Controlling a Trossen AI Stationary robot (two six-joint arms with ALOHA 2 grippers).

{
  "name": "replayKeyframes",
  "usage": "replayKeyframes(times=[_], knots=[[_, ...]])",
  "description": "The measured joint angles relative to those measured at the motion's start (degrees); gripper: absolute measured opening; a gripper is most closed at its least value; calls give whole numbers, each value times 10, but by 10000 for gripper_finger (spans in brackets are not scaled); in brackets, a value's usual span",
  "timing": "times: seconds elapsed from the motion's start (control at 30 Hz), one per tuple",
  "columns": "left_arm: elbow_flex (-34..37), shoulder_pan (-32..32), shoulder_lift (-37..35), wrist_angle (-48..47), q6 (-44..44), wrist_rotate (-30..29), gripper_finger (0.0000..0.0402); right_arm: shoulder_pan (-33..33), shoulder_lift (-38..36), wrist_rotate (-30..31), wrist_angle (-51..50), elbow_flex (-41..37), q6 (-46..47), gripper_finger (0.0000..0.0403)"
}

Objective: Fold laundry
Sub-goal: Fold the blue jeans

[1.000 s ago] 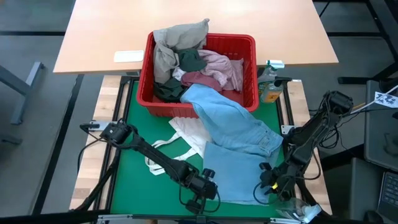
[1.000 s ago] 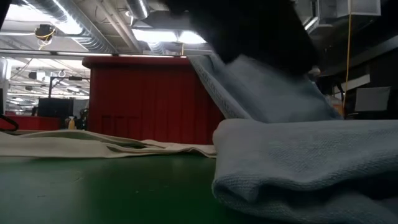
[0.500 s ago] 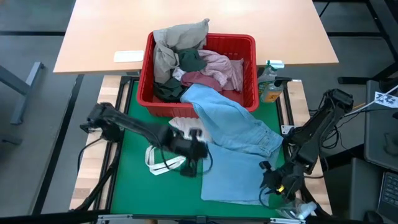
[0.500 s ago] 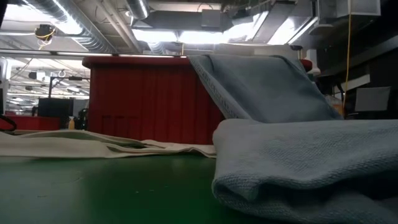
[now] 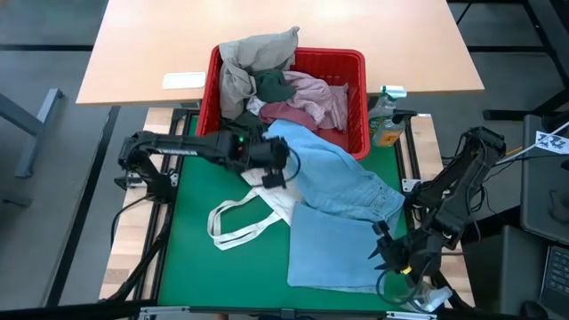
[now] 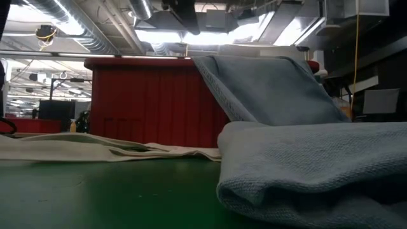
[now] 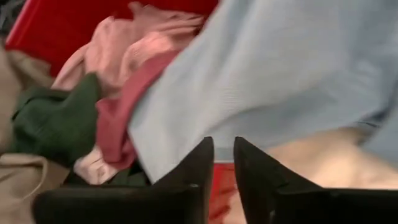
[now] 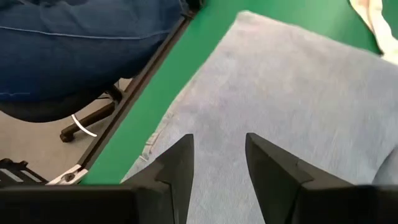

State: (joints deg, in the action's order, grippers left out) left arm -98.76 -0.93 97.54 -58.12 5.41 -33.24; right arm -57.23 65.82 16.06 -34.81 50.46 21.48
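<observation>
Release: left gripper [image 5: 274,166], lately at the near edge of the light blue garment [image 5: 342,213], has swung far to the red basket's [image 5: 356,62] front rim, fingers slightly parted, empty; right gripper [image 5: 388,255], open, holds nothing over the near-right corner; bare green mat [image 5: 191,284] lies near-left

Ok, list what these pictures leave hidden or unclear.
- Basket's lower contents: high view, buried under the piled garments.
- Tote bag's lettering: high view, not legible; light blue garment covers part of it.
- Right gripper: low view, out of frame.
- Bottles beside basket: too small to identify.
</observation>
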Motion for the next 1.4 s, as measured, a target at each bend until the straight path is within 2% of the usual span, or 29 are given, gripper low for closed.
replayKeyframes(times=[0.13,0.3,0.5,0.67,0.83,0.97,1.23,1.4], knots=[[0,43,0,-3,-1,24,104,0,0,7,3,5,-17,145],[0,96,2,-6,2,116,133,1,0,15,2,5,-23,145],[0,159,10,-11,171,217,137,26,0,14,2,5,-24,145],[0,197,10,-19,273,266,136,56,0,10,2,5,-24,145],[5,229,10,-45,362,326,135,82,0,-23,2,5,-23,145],[9,241,11,-44,348,350,135,94,0,-36,2,5,-24,145],[9,217,11,-24,192,349,135,93,0,-36,2,5,-25,145],[9,191,13,-16,142,354,135,93,0,-37,1,5,-25,145]])
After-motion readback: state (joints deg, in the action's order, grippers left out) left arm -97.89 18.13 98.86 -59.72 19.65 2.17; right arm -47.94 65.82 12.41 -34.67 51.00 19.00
